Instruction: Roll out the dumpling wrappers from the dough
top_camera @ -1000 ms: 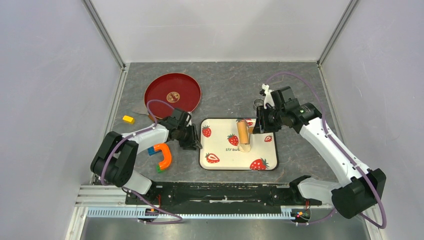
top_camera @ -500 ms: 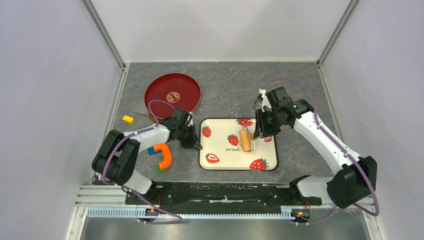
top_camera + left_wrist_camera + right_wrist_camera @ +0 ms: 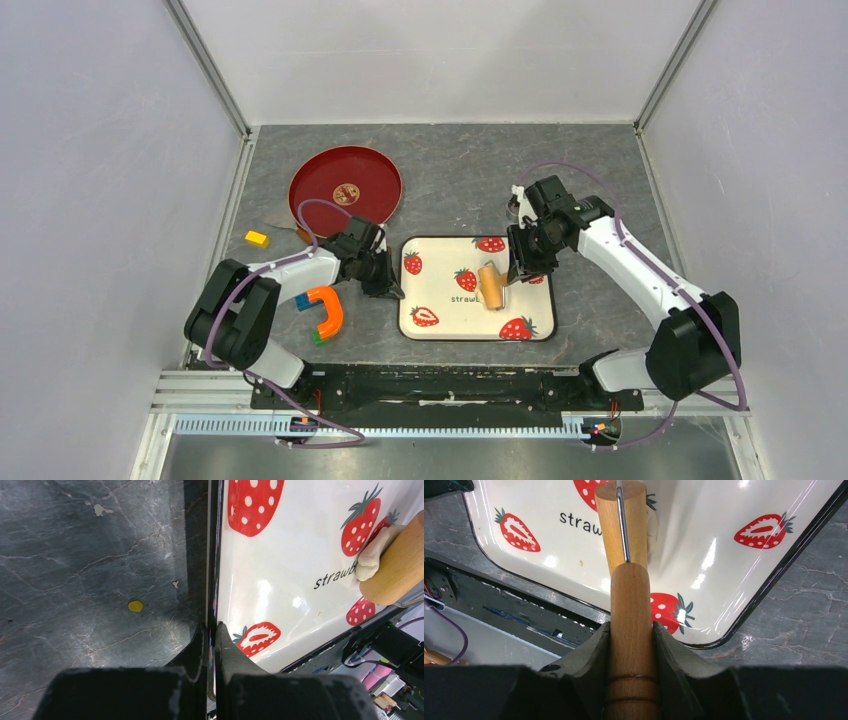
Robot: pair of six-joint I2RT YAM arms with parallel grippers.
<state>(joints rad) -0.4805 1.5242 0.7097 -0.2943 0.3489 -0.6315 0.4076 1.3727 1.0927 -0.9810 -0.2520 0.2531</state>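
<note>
The right gripper [image 3: 631, 632] is clamped on the handle of the roller [image 3: 621, 525], with one finger pressed to each side. The barrel lies on the tray [image 3: 734, 510] near its middle, over the printed word. The dough [image 3: 374, 555], a small pale lump, lies on the tray touching the barrel's left side. The left gripper [image 3: 212, 635] is closed on the tray's left rim, one finger outside it and one inside, with only the rim between them.

The tray's near rim lies close to the edge of the table [image 3: 75, 555], just short of the black rail. Near the left arm, left of the tray, lies an orange U-shaped piece [image 3: 325, 310]. Right of the tray the table runs open to the side wall. Farther left is a yellow block [image 3: 257, 238]. A red plate [image 3: 345, 185] sits just off the tray's back-left corner and apart from it. Behind the tray, open grey surface reaches the far wall.
</note>
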